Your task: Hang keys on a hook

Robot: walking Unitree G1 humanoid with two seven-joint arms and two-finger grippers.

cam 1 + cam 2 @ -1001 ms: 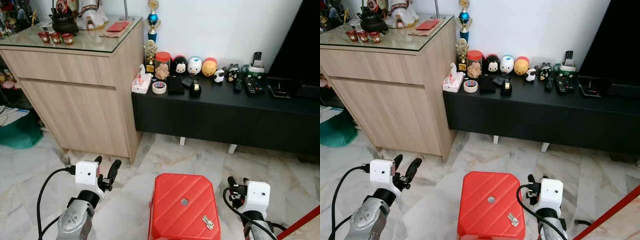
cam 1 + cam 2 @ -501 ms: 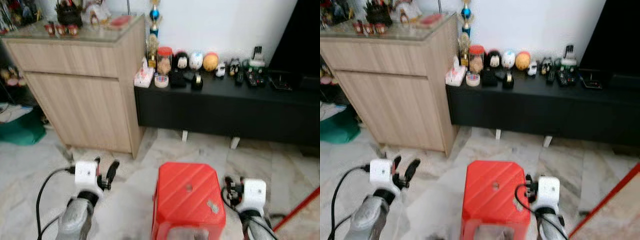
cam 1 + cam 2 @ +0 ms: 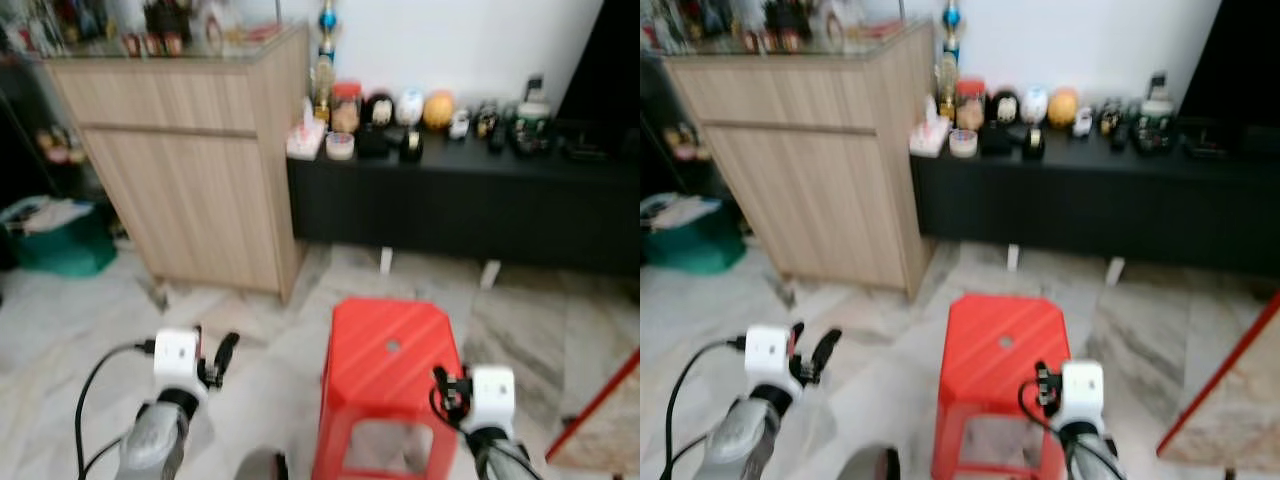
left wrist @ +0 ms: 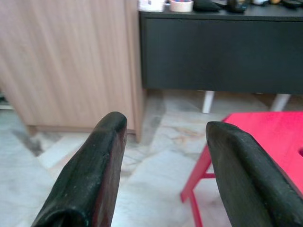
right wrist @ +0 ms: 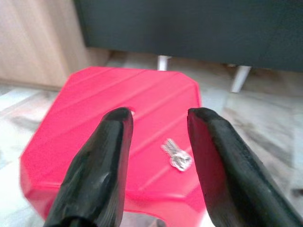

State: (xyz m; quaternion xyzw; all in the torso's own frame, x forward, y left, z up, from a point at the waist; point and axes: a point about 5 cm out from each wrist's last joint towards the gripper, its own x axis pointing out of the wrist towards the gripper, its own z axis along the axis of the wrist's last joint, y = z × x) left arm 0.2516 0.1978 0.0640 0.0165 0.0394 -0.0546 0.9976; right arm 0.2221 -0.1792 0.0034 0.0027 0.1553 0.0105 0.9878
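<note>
Whole head-camera picture shifted against a second ago and went blurry: read as the robot moving, not the furniture. Showed more of the marble floor (image 3: 560, 320) and the full front of the wooden cabinet (image 3: 190, 150) than before. Placed the red stool (image 3: 392, 350) higher in frame, with its legs in sight, so judged as a step back or a straightening up. Kept the black TV console (image 3: 450, 200) and its row of small ornaments at the same spot by the cabinet.

Found the keys (image 5: 176, 155) lying flat on the stool top, near its front right edge, as they lay a second ago. Untouched, nothing gripping them.

Held the right gripper (image 5: 158, 116) just beside the stool's right front corner, fingers spread, nothing between them, aimed nearly level over the stool with the keys framed past the fingertips but apart from them. Held the left gripper (image 4: 165, 127) out over the floor left of the stool, also spread and empty, pointed toward the gap between cabinet and console.

Meant no progress on the task itself: pickup not yet started, only the stance changed. Judged next need as lowering the right gripper onto the keys; thin and flat on ribbed plastic, so likely a fiddly pinch. Hook still to be located afterwards.
</note>
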